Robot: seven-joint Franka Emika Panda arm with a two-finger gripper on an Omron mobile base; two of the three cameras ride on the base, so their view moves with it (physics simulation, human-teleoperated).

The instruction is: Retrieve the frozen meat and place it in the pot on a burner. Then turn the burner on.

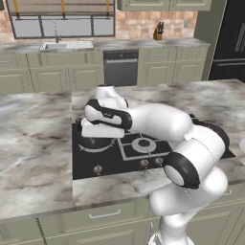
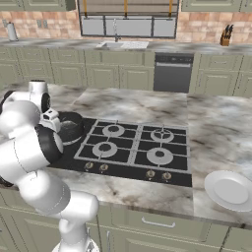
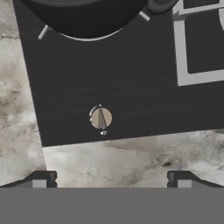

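Hovering our wide-open gripper (image 3: 109,179) above the knob (image 3: 101,117), we judge only burner ignition remains; the pot (image 3: 87,17) sits in place.

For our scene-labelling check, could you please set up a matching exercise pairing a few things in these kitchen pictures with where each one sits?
Things:
1. pot
2. white plate
3. knife block
4. knob

Places:
A. on the back counter against the brick wall
B. on the front strip of the cooktop, below the pot in the hand view
C. on the burner at the left end of the cooktop
D. on the marble counter to the right of the cooktop

Pairs: 1-C, 2-D, 3-A, 4-B
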